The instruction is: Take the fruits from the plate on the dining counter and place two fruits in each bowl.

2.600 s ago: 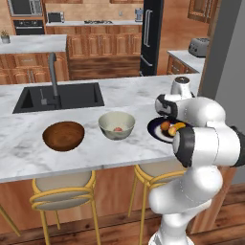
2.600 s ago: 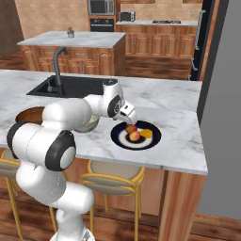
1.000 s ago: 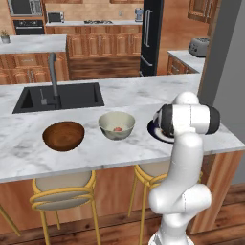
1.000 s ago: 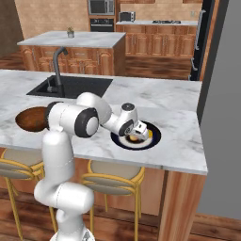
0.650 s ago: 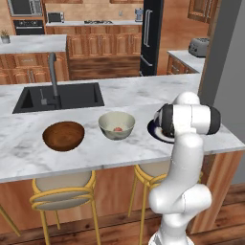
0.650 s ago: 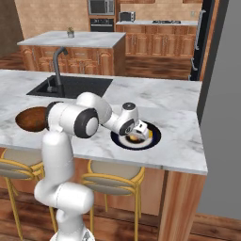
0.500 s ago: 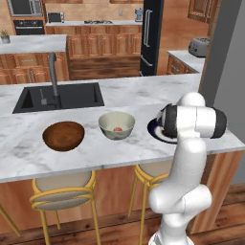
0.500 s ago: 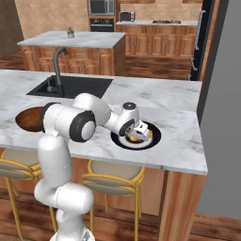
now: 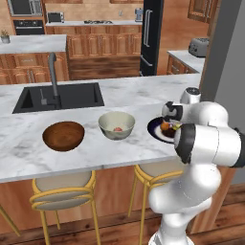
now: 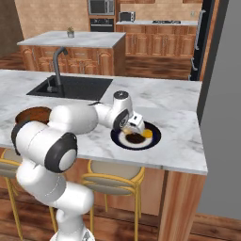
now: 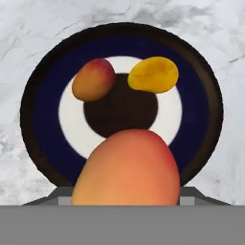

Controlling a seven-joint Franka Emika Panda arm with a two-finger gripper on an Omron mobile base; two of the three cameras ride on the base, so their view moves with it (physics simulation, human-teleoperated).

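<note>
The reddish-orange fruit (image 11: 128,167) sits large and close in the hand view, held in the clenched gripper (image 10: 134,128) just above the plate (image 11: 43,110); the fingertips themselves are hidden behind the fruit. Two more fruits lie on the plate beneath it: a smaller orange-red fruit (image 11: 94,79) and a yellow fruit (image 11: 153,74), just beside each other near the plate's dark centre and apart from the held one.

The plate, dark navy with a white ring and a dark middle, rests on the dining counter (image 9: 119,158) near its front edge, towards the right end as seen in the left base view (image 9: 154,129).

The pale ceramic bowl (image 9: 116,125) stands just left of the plate, apart from it, and holds one small reddish fruit (image 9: 117,128). Further left along the counter stands the dark wooden bowl (image 9: 63,135); no fruit can be made out in it.

Behind the bowls a black sink (image 9: 61,96) with a dark faucet (image 9: 52,72) is set into the counter. Two stools (image 9: 64,189) with yellow frames stand under the front edge. The white arm (image 10: 80,117) reaches across the counter to the plate.
</note>
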